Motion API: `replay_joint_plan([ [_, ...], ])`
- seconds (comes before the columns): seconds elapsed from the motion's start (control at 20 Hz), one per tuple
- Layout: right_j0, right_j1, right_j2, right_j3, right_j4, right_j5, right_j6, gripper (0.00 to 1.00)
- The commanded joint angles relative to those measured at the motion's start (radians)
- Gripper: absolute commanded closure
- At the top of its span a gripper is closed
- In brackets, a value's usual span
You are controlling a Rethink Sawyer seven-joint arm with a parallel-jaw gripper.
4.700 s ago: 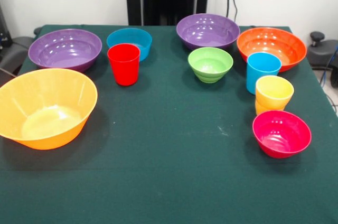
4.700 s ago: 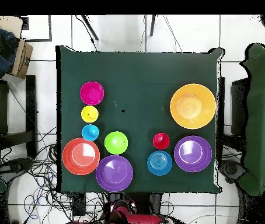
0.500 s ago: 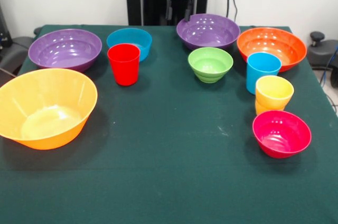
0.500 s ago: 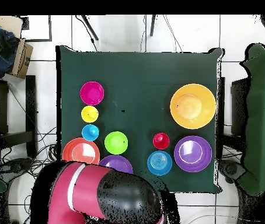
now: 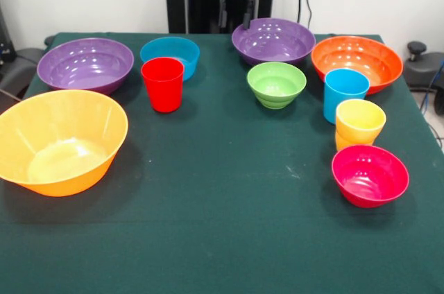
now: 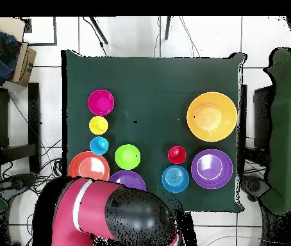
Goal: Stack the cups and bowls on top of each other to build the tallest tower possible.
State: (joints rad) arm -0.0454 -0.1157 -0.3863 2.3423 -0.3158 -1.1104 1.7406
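Note:
All cups and bowls stand apart on the green table [image 5: 222,190], except two stacked yellow cups. On one side are a purple bowl [image 5: 85,64], a blue bowl [image 5: 170,53], a red cup [image 5: 162,84] and the biggest yellow-orange bowl [image 5: 61,140]. On the other side are a second purple bowl [image 5: 273,39], a green bowl [image 5: 276,84], an orange bowl [image 5: 356,62], a light blue cup [image 5: 345,93], the two yellow cups [image 5: 359,124] and a magenta bowl [image 5: 369,175]. My gripper [image 5: 243,13] hangs under the red wrist, just behind the second purple bowl and above the table's far edge.
In the overhead view the red and black arm [image 6: 109,218] covers the table edge by the base and hides parts of the purple bowl [image 6: 130,177] and the orange bowl [image 6: 87,165]. A cardboard box [image 6: 21,63] and cables lie beside the table.
Since 4.7 s ago the arm has swung in over the table's robot-side edge. In the last half second it barely shifted. No cup or bowl has moved.

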Motion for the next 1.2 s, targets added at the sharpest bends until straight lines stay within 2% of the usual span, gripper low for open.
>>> replay_joint_plan([
  [0.05, -0.001, 0.154, 0.074, -0.026, -0.020, 0.283, 0.124, 0.00],
  [0.9, 0.007, 0.141, 0.079, -0.042, -0.007, 0.305, 0.117, 0.00],
  [1.2, 0.001, 0.158, 0.085, -0.065, -0.011, 0.298, 0.119, 0.00],
])
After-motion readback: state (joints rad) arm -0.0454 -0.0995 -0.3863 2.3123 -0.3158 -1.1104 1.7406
